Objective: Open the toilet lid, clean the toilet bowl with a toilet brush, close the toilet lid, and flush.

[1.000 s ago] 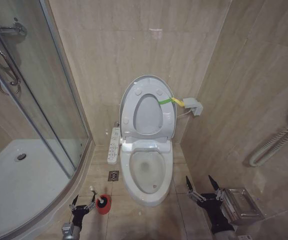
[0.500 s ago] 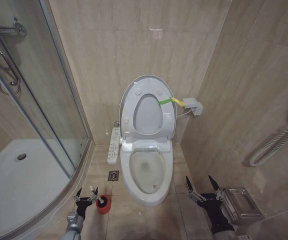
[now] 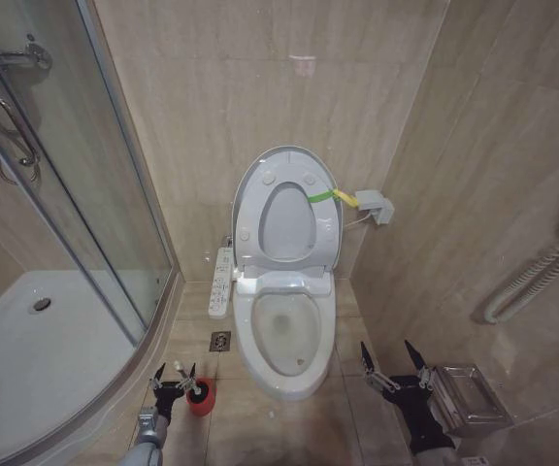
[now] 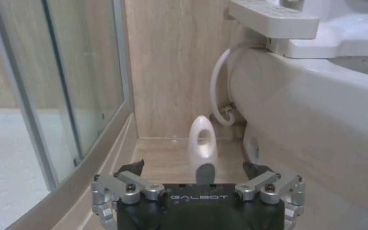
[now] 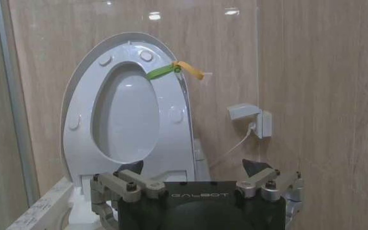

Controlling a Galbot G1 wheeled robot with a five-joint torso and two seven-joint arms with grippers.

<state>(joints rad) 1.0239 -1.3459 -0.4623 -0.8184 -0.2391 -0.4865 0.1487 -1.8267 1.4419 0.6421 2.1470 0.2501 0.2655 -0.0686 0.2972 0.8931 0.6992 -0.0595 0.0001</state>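
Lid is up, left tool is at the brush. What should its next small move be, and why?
Probably close the left tool on the toilet brush: its open fingers sit either side of the white handle, which stands upright in the red holder. The toilet lid is already raised; the right tool waits open.

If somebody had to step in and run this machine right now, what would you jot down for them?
Left claw: open, low at the floor, straddling the thin white handle of the toilet brush, not yet closed on it. The brush sits in its round red cup holder beside the bowl.
Right claw: open, holding nothing, parked low to the right of the toilet.
Large glossy white toilet lid with the yellow-green band: already up against the wall.
White ceramic toilet bowl: uncovered.
Done: lid opened.
Left: grip brush, scrub bowl, close lid, flush.
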